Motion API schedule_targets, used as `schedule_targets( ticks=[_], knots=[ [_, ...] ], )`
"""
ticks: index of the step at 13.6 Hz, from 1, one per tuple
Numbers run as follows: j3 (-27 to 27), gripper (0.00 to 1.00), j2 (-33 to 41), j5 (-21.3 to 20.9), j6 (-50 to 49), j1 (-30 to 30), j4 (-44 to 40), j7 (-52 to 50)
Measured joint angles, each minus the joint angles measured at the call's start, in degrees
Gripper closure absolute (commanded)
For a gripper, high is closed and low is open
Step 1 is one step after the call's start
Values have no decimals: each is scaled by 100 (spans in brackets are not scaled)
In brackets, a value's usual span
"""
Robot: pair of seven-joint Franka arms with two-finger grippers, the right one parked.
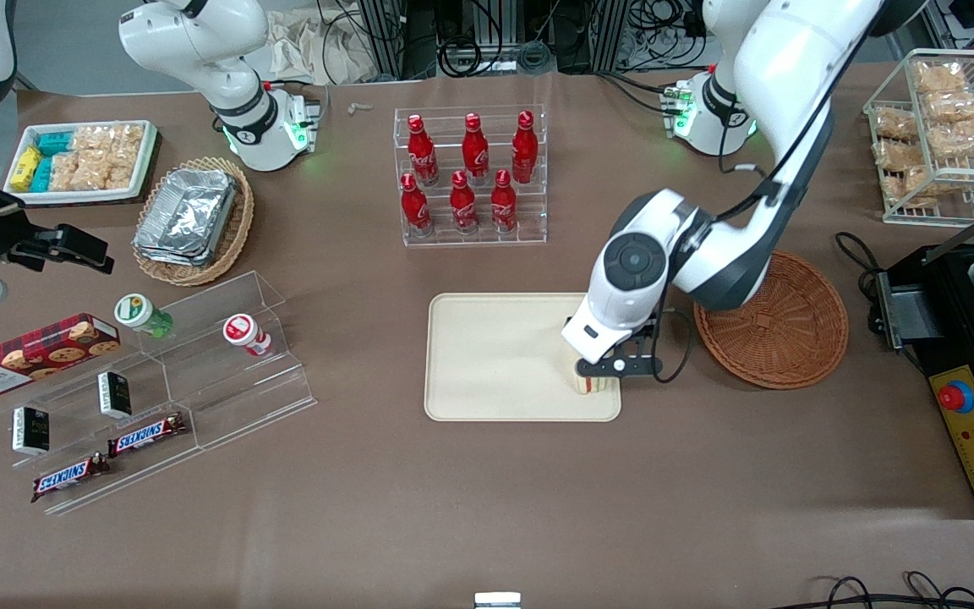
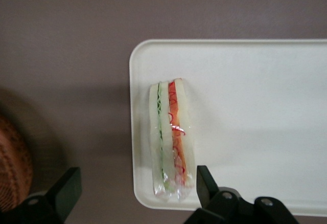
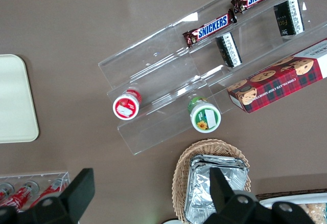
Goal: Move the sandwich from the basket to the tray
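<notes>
Here, the left gripper (image 1: 595, 378) is seen well above the tray's right end, right of centre in the front view, with its fingers (image 2: 205, 182) spread apart and nothing clasped between them; in the left wrist view one dark finger stands just beside the sandwich (image 2: 171, 139) and the other well clear of it, over bare table. The sandwich (image 1: 590, 385) is set on the tray (image 1: 495, 355), standing on edge, its cut side with a green and a red-orange filling stripe turned up toward the wrist camera. It is placed toward the tray's far side and toward the working arm's end, close to the rim (image 2: 134, 132).

The cream-beige tray is laid at the middle of the front view on the brown table (image 1: 487, 507). The round reddish-brown wicker basket (image 1: 779, 326) is seen to its right in that frame, near the tray but not touching it, with nothing visible inside it.

Above the tray in the frame, a clear rack of red cola bottles (image 1: 470, 173) is found. At the upper left, a tan oval basket holding foil containers (image 1: 191, 216) is seen, and at the lower left a clear stepped stand with Snickers bars (image 1: 145, 436) and a cookie box (image 1: 30, 351).
</notes>
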State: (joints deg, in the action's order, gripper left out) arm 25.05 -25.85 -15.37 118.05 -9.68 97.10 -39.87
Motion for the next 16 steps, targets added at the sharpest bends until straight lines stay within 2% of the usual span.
schedule_targets(
  ticks=[2,4,7,10,13,16],
  knots=[
    [-4,0,448,137,-276,3,-11,20],
    [-143,0,925,513,-720,6,-14,428],
    [-812,0,1608,1075,-1511,29,-15,1712],
    [-1567,0,2134,1286,-2062,51,-8,2758],
    [-2224,0,2520,1495,-2363,70,32,3349],
    [-2423,0,2739,1590,-2479,248,112,3488]
  ],
)
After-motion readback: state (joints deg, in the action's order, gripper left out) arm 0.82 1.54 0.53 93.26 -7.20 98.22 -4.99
